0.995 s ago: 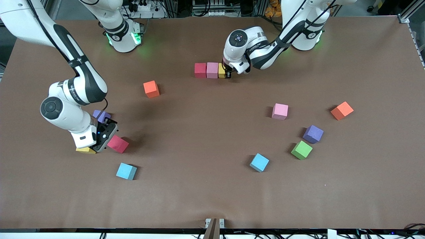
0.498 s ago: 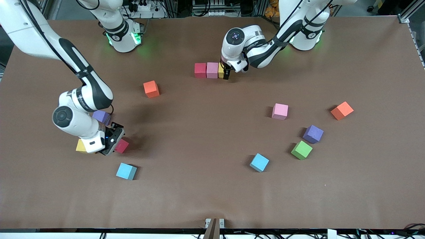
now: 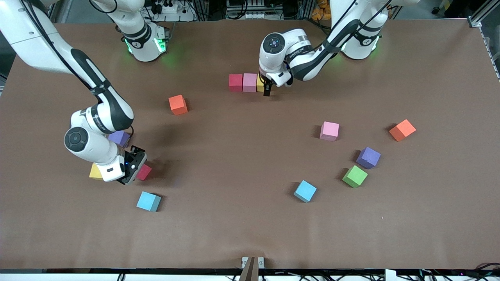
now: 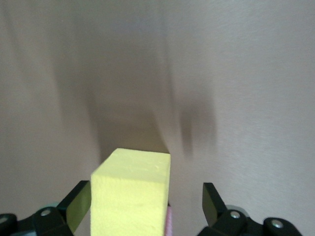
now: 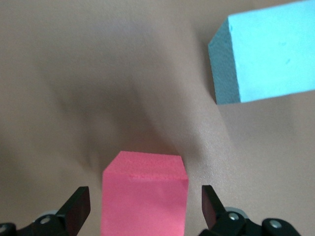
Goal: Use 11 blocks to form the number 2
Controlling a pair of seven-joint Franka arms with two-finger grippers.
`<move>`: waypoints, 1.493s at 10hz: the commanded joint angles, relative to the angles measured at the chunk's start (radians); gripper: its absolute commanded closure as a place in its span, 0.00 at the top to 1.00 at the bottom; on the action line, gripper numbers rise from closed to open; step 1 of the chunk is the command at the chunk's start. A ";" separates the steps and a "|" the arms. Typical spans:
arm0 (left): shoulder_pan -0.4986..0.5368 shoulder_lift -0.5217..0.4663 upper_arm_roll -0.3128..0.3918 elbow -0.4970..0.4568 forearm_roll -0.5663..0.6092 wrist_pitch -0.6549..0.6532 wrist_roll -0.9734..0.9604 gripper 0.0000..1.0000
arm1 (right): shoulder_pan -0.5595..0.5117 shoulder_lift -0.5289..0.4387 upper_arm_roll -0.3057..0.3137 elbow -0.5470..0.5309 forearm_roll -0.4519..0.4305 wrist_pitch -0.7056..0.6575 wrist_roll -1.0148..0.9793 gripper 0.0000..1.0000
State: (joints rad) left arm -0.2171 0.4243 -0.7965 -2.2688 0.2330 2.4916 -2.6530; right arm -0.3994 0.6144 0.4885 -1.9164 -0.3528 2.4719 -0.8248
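Left gripper [image 4: 142, 206] open astride yellow block [image 4: 132, 194]; right gripper [image 5: 142, 209] open astride red block [image 5: 145, 194]

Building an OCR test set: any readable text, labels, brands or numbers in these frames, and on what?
None readable.
Right arm: small dark lettering on the white forearm, too small to read.
Left arm: the same kind of marking, too small to read.
Blocks, e.g. red block: no print.

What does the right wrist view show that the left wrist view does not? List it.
Only the right wrist view: a red block between the open right gripper fingers, and a light blue block on the table. Only the left wrist view: a yellow block between the open left gripper fingers, pink showing beside it. Both: brown table, nothing gripped.
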 commanded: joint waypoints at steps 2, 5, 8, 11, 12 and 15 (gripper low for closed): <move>0.086 -0.110 -0.004 0.009 0.028 -0.107 0.054 1.00 | 0.010 0.031 -0.019 0.020 -0.018 0.007 0.059 0.57; 0.298 -0.116 -0.012 0.102 0.025 -0.227 0.261 1.00 | 0.011 -0.046 -0.004 0.022 -0.008 -0.132 0.076 0.38; 0.483 -0.119 -0.010 0.170 0.023 -0.289 0.546 1.00 | 0.007 -0.149 0.137 0.022 -0.006 -0.324 0.256 0.38; 0.619 -0.113 -0.010 0.173 0.025 -0.304 0.842 1.00 | 0.010 -0.156 0.318 0.017 0.012 -0.360 0.601 0.38; 0.648 -0.108 -0.009 0.184 0.025 -0.304 0.936 1.00 | 0.039 -0.153 0.359 0.017 0.015 -0.354 0.733 0.38; 0.702 -0.087 -0.004 0.209 0.026 -0.307 1.112 1.00 | 0.189 -0.150 0.363 0.010 0.015 -0.270 1.022 0.38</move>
State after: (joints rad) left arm 0.4632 0.3196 -0.7906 -2.0735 0.2408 2.2054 -1.6072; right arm -0.2514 0.4706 0.8507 -1.8866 -0.3452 2.1535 0.0790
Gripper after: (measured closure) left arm 0.000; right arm 0.383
